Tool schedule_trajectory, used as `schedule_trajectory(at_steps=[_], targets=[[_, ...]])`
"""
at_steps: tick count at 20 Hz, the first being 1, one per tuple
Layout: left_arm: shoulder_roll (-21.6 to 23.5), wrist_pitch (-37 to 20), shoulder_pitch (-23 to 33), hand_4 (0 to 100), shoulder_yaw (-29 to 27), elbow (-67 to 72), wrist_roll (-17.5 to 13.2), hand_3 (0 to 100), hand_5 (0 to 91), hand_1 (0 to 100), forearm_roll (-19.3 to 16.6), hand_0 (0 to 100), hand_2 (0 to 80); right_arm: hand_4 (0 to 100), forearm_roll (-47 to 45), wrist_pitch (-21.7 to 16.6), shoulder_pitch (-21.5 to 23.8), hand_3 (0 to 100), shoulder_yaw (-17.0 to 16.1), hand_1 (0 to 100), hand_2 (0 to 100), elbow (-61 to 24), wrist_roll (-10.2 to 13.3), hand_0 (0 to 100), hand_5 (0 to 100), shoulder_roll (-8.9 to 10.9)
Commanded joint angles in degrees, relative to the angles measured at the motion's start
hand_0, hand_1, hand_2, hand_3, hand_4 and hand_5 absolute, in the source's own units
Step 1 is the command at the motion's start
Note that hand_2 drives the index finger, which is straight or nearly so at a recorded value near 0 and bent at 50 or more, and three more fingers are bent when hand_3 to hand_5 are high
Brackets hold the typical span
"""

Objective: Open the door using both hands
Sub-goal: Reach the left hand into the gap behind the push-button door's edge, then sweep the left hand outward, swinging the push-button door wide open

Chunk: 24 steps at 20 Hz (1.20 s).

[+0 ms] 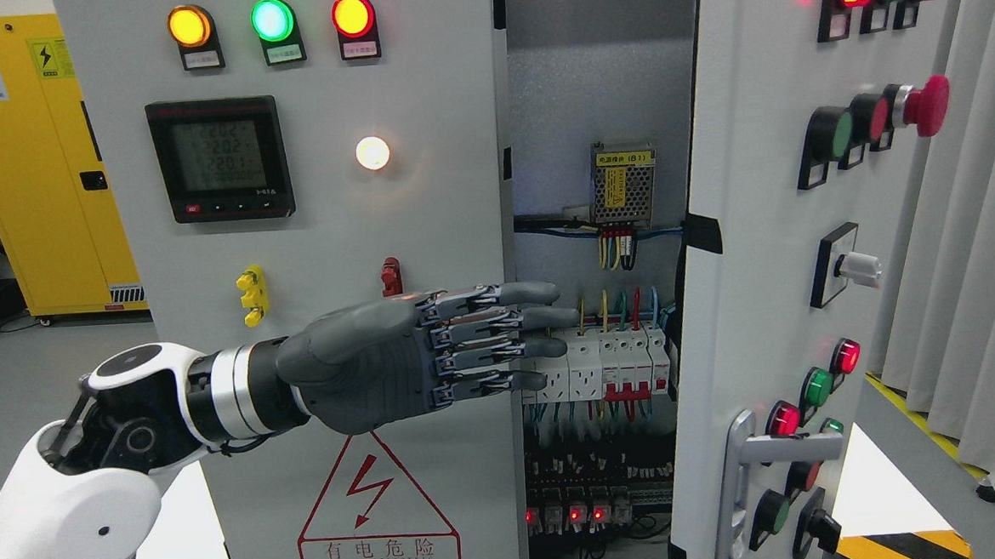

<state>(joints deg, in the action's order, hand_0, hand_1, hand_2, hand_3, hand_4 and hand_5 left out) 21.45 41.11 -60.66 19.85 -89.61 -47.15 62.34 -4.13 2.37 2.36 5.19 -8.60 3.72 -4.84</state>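
- The left arm's white forearm shell sits closest to the lens at the lower left, leading through a silver wrist ring to the grey left hand (421,356).
- That hand is flat and stretched out, its fingers (508,321) straight and stacked one above another (nothing is held), with the tips crossing the edge of the left door (325,237) into the gap.
- The left door stands behind the hand, closed or nearly so; above the hand on it are three round lamps in amber, green and red (271,20), a digital meter (220,158) and a lit white lamp (372,153).
- Just above the knuckles is a small red latch (391,276); further back along the wrist side, a yellow one (252,296).
- Below the palm is a red triangle shock warning label (376,503).
- Past the fingertips, the cabinet interior shows a row of breakers (617,367) with coloured wires.
- Beyond that, the right door (759,240) is swung open towards the camera, with buttons and a silver handle (743,488) low on it.
- A yellow cabinet (40,159) stands behind the arm, far left.
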Motion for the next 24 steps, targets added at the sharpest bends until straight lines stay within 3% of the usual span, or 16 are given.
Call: schedule_trajectory(at_steps=[1, 6, 17, 24], targets=[[-11.0, 0.1, -4.5, 0, 1.9, 7.7, 0.0, 0, 0.0, 56, -2.2, 12, 0.0, 0, 0.0, 0.0, 0.0, 0, 0.0, 50, 4, 0.0, 0.0, 0, 0, 0.09], [-14.5, 0.4, -6.6, 0, 3.0, 11.2, 0.0, 0, 0.0, 56, -2.5, 12, 0.0, 0, 0.0, 0.0, 0.0, 0, 0.0, 50, 4, 0.1, 0.0, 0, 0, 0.0], [-22.6, 0.5, -6.6, 0, 3.5, 13.1, 0.0, 0, 0.0, 56, -9.2, 12, 0.0, 0, 0.0, 0.0, 0.0, 0, 0.0, 50, 4, 0.2, 0.0, 0, 0, 0.0], [-23.1, 0.6, -6.8, 0, 3.5, 12.4, 0.0, 0, 0.0, 56, -9.4, 12, 0.0, 0, 0.0, 0.0, 0.0, 0, 0.0, 50, 4, 0.2, 0.0, 0, 0, 0.0]])
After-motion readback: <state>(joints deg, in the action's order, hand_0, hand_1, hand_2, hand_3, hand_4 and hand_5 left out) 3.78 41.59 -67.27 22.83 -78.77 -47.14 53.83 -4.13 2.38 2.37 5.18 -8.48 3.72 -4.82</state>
